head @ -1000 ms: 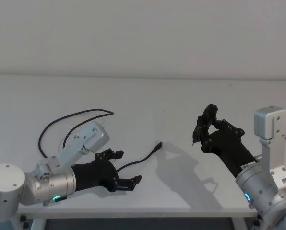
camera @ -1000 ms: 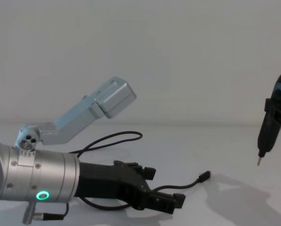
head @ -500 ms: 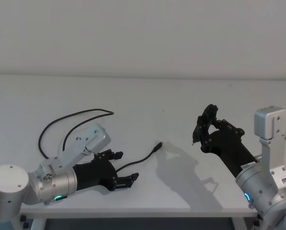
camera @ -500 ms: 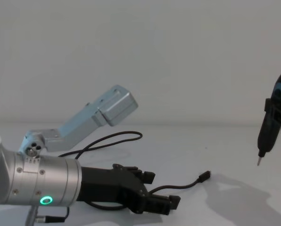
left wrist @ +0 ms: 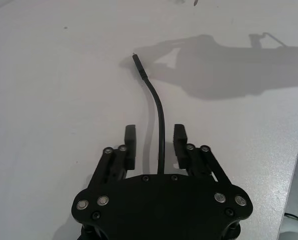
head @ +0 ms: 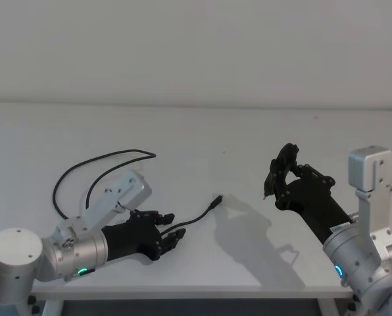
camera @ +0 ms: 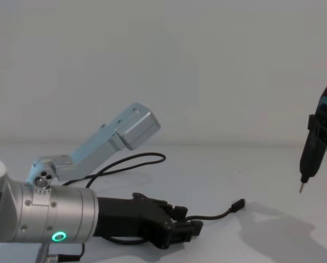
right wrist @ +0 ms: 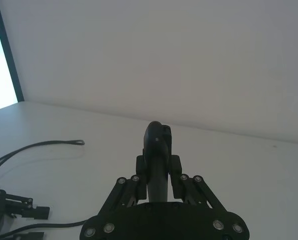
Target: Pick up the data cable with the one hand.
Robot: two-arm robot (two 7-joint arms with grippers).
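Closing in from the wide spread of a second before, the fingers (left wrist: 130, 146) of the left gripper (head: 168, 236) had drawn near each other around the data cable (head: 197, 216) but were not yet clamped: the wrist view showed bare table (left wrist: 49, 100) on each side of the cord, which sat nearer one finger than the other. The gripper had also moved forward a little along the cord.

The cable's near stretch ran between the fingers along the gripper's own reach line, coming out from under the palm and going ahead to its plug (left wrist: 137, 62), which curved off to one side well beyond the fingertips. So the squeeze would meet the cord crosswise, as it should. The left gripper was on it; the right gripper (head: 283, 189) hung well apart, shut on a black pointed tool (camera: 310, 159) held above the table.

Beneath the left palm and forearm the cord was hidden. It came out behind the arm as a loop (head: 84, 164) lying flat. From the chest view the fingers overlapped, so their gap could not be read there.
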